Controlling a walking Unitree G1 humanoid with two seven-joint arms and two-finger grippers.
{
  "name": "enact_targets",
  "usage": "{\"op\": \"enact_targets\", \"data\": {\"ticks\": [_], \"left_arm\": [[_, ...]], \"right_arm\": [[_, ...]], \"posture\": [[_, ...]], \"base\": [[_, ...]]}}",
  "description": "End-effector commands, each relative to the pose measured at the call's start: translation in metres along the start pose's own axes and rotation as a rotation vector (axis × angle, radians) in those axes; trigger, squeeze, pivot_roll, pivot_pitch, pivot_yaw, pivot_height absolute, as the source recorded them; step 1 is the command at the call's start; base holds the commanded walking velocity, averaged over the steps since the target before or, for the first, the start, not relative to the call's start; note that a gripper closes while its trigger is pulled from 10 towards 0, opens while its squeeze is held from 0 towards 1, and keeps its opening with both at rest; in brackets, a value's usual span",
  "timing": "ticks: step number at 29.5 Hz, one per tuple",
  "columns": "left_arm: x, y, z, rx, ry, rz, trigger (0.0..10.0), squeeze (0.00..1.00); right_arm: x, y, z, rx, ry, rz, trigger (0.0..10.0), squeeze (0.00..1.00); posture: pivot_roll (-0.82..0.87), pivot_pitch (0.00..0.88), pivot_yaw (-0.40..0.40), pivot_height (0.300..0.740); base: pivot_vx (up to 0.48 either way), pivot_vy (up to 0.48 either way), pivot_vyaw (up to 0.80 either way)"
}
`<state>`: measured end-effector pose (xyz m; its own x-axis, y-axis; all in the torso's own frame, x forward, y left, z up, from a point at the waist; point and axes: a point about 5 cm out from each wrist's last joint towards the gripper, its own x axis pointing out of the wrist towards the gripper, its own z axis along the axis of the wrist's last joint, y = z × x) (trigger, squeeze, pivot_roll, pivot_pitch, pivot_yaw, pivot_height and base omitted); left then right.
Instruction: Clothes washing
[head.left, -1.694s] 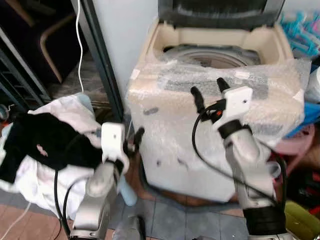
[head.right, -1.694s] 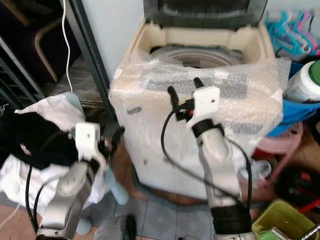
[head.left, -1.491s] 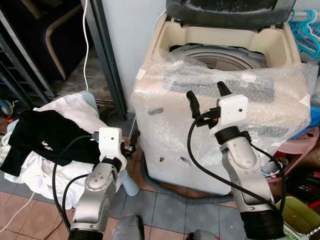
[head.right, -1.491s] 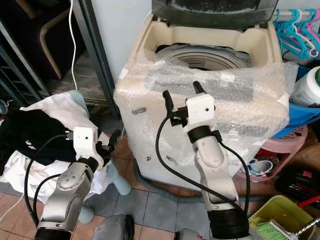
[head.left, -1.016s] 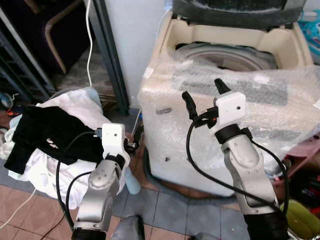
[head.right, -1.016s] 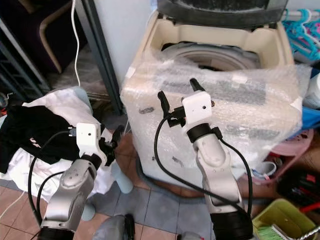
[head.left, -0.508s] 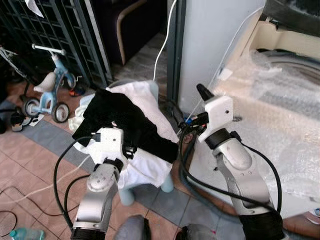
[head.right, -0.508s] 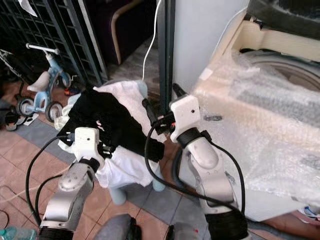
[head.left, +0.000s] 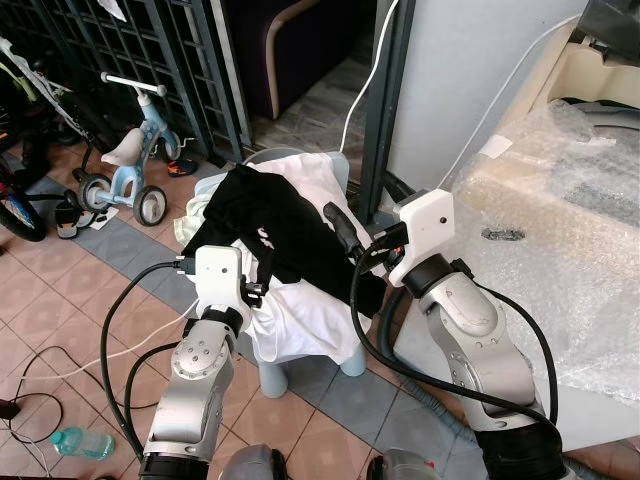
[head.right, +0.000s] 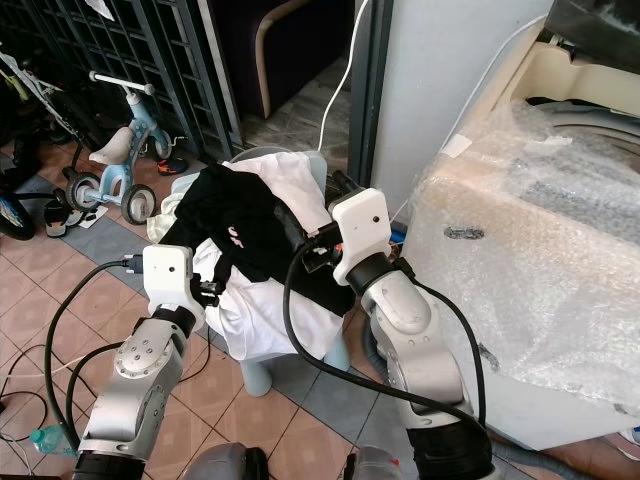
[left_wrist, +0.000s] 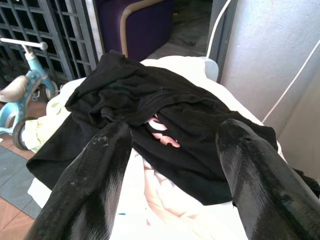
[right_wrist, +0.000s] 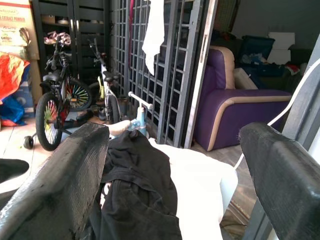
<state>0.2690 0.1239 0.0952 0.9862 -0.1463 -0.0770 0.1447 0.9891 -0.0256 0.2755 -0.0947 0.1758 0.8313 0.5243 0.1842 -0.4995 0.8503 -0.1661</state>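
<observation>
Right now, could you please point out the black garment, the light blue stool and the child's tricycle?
black garment (head.left: 268, 222), left eye view, its middle.
light blue stool (head.left: 277, 378), left eye view, front leg.
child's tricycle (head.left: 128, 172), left eye view, frame under the seat.

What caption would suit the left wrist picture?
Open left claw poised over a black garment heaped on white laundry.

Blue tricycle (head.left: 122, 170) parked by the black grille (head.left: 130, 60); purple armchair (right_wrist: 235, 117) behind it; plastic bottle (head.left: 72, 441) lying on tiled floor (head.left: 60, 300).
</observation>
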Motion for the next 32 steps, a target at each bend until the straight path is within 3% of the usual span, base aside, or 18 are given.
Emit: {"op": "enact_targets", "data": {"ticks": [1, 5, 22, 32], "left_arm": [[-0.001, 0.004, -0.001, 0.011, 0.0, 0.015, 10.0, 0.0], [-0.001, 0.004, 0.001, 0.018, -0.014, 0.002, 10.0, 0.0], [-0.003, 0.004, -0.001, 0.01, -0.01, 0.002, 10.0, 0.0], [-0.005, 0.008, -0.004, 0.026, 0.018, 0.021, 10.0, 0.0]], "right_arm": [[0.002, 0.006, -0.004, 0.006, 0.017, 0.027, 10.0, 0.0], [0.003, 0.009, -0.005, 0.01, 0.023, 0.041, 10.0, 0.0], [0.004, 0.009, -0.016, 0.012, 0.091, 0.032, 10.0, 0.0], [-0.007, 0.022, -0.052, -0.004, 0.309, 0.137, 10.0, 0.0]], "posture": [[-0.03, 0.077, 0.047, 0.74], [-0.03, 0.078, 0.05, 0.74], [-0.02, 0.084, 0.051, 0.74], [-0.02, 0.092, 0.059, 0.74]], "base": [[0.0, 0.0, 0.8], [0.072, 0.0, 0.8], [0.371, 0.0, 0.0], [0.0, 0.0, 0.0]]}}
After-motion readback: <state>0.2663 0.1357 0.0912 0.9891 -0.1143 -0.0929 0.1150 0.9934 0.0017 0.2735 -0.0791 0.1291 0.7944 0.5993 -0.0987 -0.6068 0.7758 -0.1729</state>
